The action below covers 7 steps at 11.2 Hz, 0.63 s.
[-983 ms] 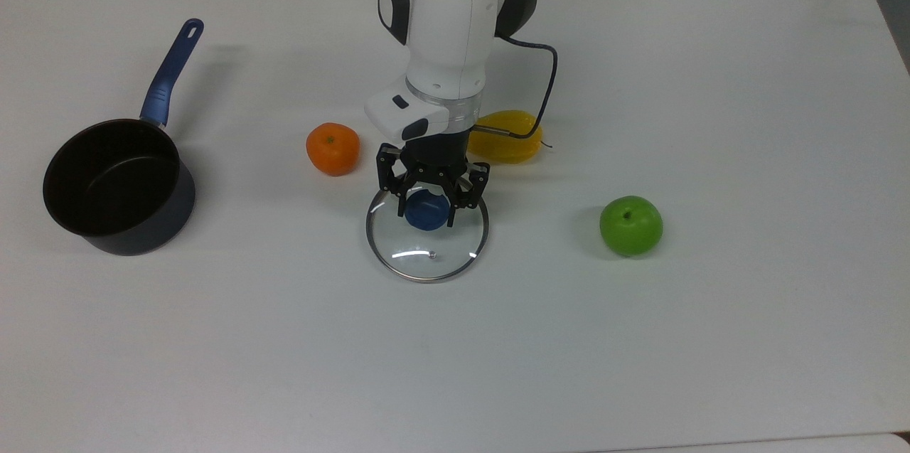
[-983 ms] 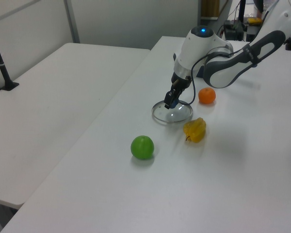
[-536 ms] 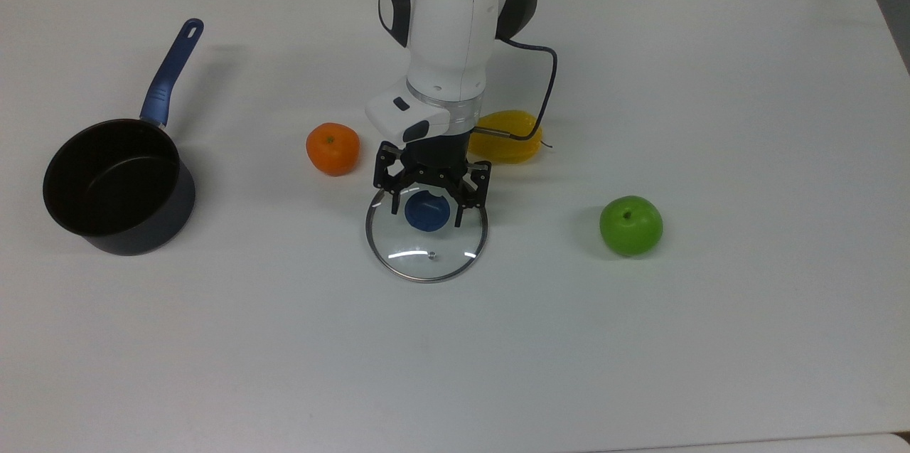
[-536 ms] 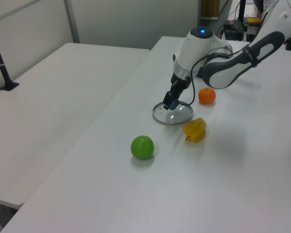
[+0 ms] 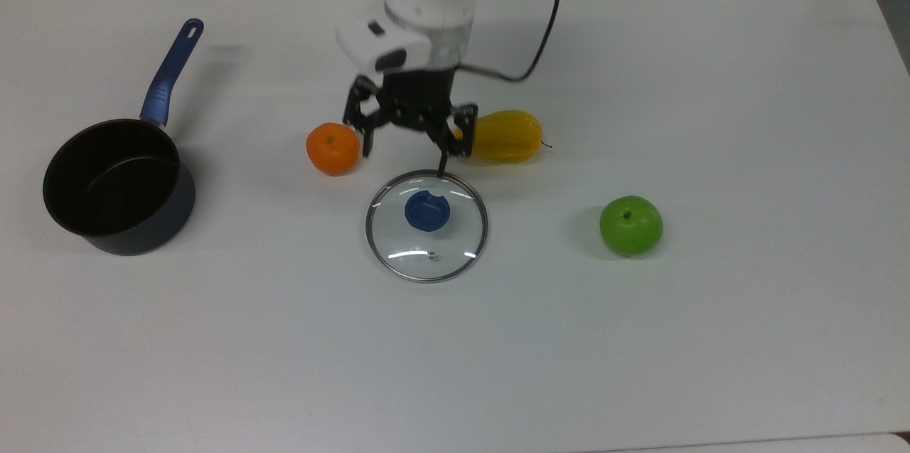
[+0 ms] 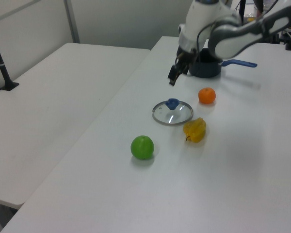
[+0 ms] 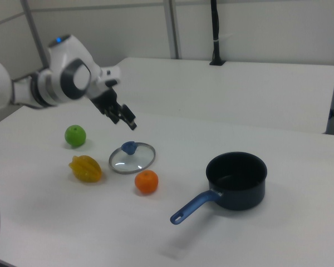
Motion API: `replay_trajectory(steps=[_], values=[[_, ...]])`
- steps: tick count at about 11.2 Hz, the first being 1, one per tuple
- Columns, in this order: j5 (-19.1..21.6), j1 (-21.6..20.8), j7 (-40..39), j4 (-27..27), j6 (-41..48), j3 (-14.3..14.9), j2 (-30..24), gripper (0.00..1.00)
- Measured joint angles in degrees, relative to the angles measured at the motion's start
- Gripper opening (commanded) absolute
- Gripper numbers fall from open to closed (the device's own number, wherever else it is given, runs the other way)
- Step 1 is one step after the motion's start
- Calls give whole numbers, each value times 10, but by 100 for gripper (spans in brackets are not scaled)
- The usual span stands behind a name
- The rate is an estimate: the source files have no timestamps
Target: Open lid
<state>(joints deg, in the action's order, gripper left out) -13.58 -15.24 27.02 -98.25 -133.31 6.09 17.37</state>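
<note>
Your lid (image 5: 426,225) lies flat on the white desk (image 5: 711,332), knob (image 5: 428,212) up, with nothing touching it. In the top view it sits between the orange (image 5: 333,148) and the green apple (image 5: 630,225), with the yellow fruit (image 5: 506,136) just beyond its far edge; a small vent hole shows near its front rim.

Your gripper (image 5: 405,154) hangs in the air above the desk, clear of the lid. In the top view it appears over the gap between the orange and the yellow fruit, beyond the lid's rim. The jaws stand wide apart and hold nothing. In the left view the gripper (image 6: 173,77) is well above the lid (image 6: 172,112), and in the right view the gripper (image 7: 124,118) sits up and to the right view's left of the knob (image 7: 129,147).

The saucepan (image 5: 117,186) stands uncovered at the top view's left, well apart from the lid, its blue handle (image 5: 170,72) pointing away toward the far edge. In the right view you see the saucepan (image 7: 236,181) at the right view's right, with the orange (image 7: 146,182) just beside the lid's rim and the apple (image 7: 75,136) and yellow fruit (image 7: 86,169) on the right view's left.
</note>
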Motion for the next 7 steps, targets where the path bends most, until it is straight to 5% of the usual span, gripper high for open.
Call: replay_trajectory(steps=[4, 7], values=[[99, 13, -148, 0, 189, 3, -120, 100], [129, 69, -262, -1, 333, 5, -194, 100]])
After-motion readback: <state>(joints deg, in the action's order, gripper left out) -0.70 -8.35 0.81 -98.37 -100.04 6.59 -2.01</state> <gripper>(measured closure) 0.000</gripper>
